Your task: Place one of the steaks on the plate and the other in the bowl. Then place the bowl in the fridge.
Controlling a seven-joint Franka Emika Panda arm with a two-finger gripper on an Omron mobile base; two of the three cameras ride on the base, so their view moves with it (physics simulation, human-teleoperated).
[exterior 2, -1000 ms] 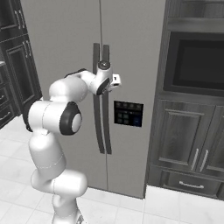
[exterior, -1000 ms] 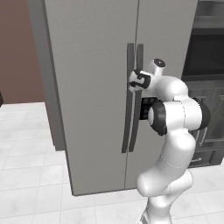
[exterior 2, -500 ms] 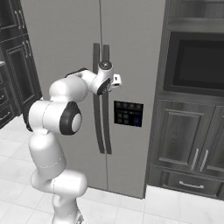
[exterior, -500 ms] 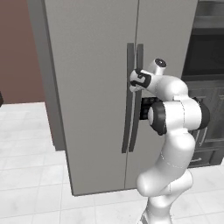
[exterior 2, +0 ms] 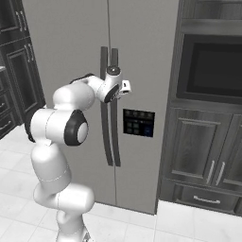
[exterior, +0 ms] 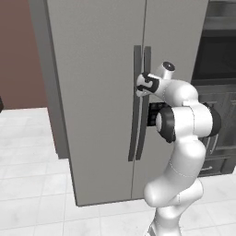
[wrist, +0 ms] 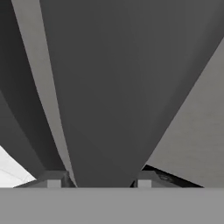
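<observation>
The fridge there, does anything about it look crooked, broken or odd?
Nothing stands out. The fridge stands straight, both doors shut and flush, undamaged. The gripper is at the handle, which sits between its fingertips in the hand view.

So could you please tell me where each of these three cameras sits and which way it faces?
Left base view: behind the arm on its left, facing the closed fridge; the arm rises at lower right, tool at the door handles.
Right base view: behind on its right, facing the same fridge and the built-in oven; the arm rises at lower left.
Hand view: on the hand, looking along the tool at a dark handle, fingertips either side.
Both base views share fridge, handles and arm.
</observation>
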